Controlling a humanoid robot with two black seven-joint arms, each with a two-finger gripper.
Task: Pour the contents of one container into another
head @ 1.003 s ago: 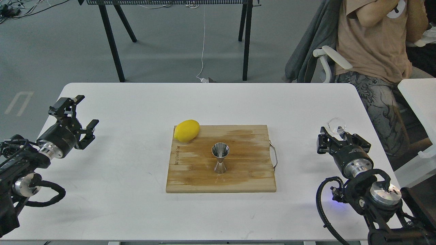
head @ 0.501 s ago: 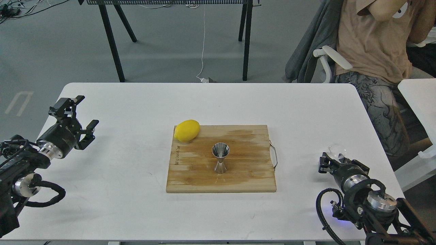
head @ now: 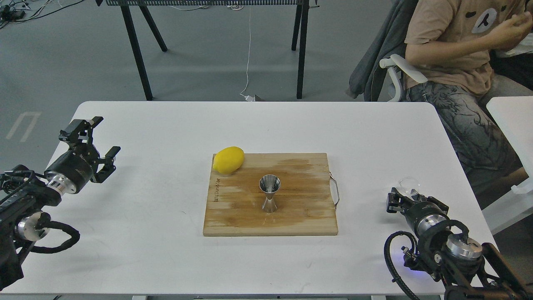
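The shiny steel hourglass jigger (head: 269, 193) stands upright in the middle of the wooden cutting board (head: 300, 216). The small clear glass cup (head: 409, 185) is low at the table's right edge, well right of the board. My right gripper (head: 409, 196) is partly open at the cup on the near side, and its fingers look dark and small. My left gripper (head: 101, 137) hovers open over the table's left side, far from both containers, with nothing between its fingers.
A yellow lemon (head: 228, 159) lies on the board's far left corner. The board has a metal handle (head: 334, 190) on its right side. A seated person (head: 458, 62) is beyond the table's far right corner. A second white table (head: 512, 121) stands to the right.
My right arm dropped from a raised pose down to the table's right edge, carrying the glass cup lower and nearer. The person shifted in the chair. My left arm stayed still.
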